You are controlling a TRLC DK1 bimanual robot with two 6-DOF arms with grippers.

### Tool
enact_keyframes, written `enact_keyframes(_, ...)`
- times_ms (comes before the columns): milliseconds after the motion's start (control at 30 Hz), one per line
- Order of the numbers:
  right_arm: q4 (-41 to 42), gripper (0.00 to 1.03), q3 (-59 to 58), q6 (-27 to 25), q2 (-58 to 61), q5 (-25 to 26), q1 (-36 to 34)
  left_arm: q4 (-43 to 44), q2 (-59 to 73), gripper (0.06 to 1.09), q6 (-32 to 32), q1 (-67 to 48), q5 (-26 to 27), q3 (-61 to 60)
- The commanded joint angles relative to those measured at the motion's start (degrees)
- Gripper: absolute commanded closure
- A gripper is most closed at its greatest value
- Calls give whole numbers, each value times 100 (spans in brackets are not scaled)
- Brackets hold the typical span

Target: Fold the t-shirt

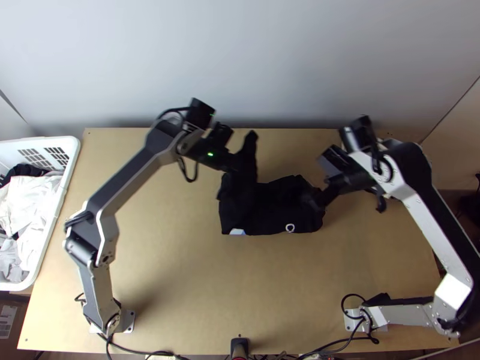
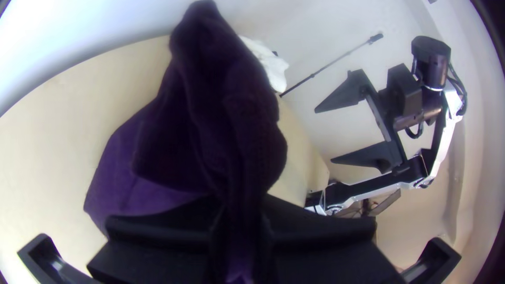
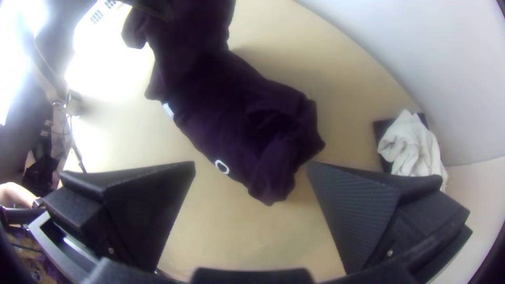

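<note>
The dark t-shirt [image 1: 276, 207] lies bunched on the table's far middle, a white mark and a small ring print along its near edge. At its left end my left gripper [image 1: 243, 157] holds part of the cloth raised. In the left wrist view the left gripper [image 2: 239, 231] is shut on a gathered fold of the t-shirt [image 2: 226, 105]. Over the shirt's right end is my right gripper [image 1: 321, 195]. The right wrist view has the right gripper [image 3: 251, 168] open, its fingers wide apart, with the right end of the t-shirt [image 3: 242, 115] beyond and between them.
A white basket [image 1: 51, 222] of clothes stands at the table's left edge. In the right wrist view a crumpled white cloth [image 3: 413, 144] lies on a dark thing past the shirt. Cables and a small black device [image 1: 240, 348] are along the near edge.
</note>
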Motion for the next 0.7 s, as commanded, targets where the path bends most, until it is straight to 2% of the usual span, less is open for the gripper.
enact_keyframes(0,-21,3,-589,-16,-495,-6,-401,608,584,105,-310,-610,-16,390)
enact_keyframes(200,-21,3,-808,-25,-759,-15,-727,660,1524,105,-345,-848,-16,1049)
enact_keyframes(533,-21,3,-1283,-218,-1031,-85,-1201,1311,2517,104,-626,-1199,-25,1383)
enact_keyframes(567,-12,3,-1327,-244,-1031,-94,-1210,1337,2623,93,-635,-1226,-25,1392)
enact_keyframes(667,41,3,-1388,-306,-1005,-129,-1228,1293,2772,38,-617,-1217,-25,1410)
